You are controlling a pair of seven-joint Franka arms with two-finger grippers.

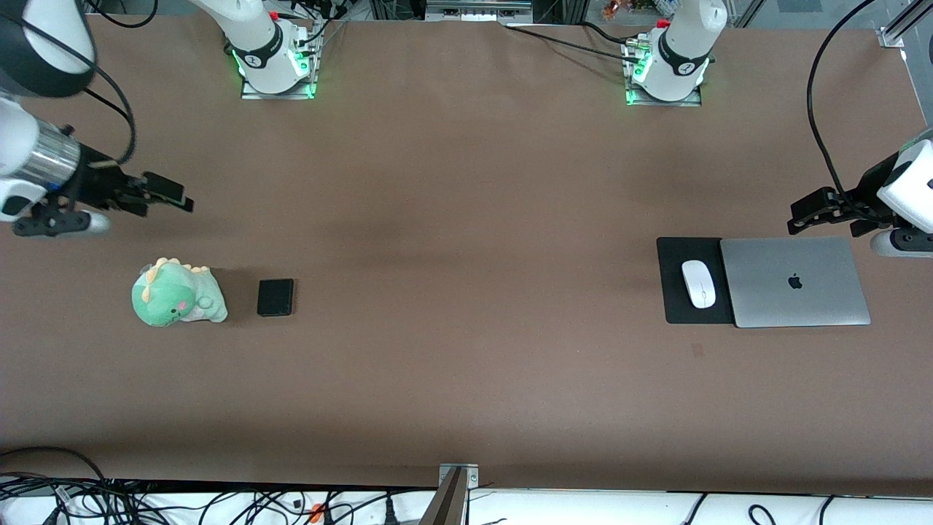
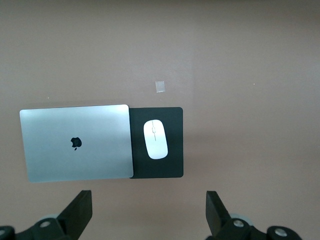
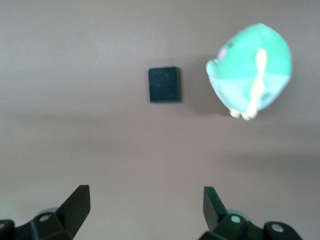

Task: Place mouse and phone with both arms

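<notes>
The white mouse [image 1: 698,284] lies on a black mouse pad [image 1: 674,295] toward the left arm's end of the table; the left wrist view shows it too, the mouse [image 2: 155,139] apart from the fingers. My left gripper [image 1: 805,217] hangs open and empty over bare table beside the laptop's edge, and the left gripper [image 2: 149,210] shows only table between its fingers. The black phone [image 1: 275,297] lies flat toward the right arm's end. The phone [image 3: 164,84] is well clear of my right gripper [image 3: 147,205], which is open. In the front view the right gripper [image 1: 171,195] hovers empty over bare table.
A closed silver laptop [image 1: 794,281] overlaps the mouse pad's edge. A green plush dinosaur [image 1: 177,294] sits beside the phone, toward the right arm's end. A small pale patch [image 1: 697,350] marks the table nearer the front camera than the pad. The brown table's middle is bare.
</notes>
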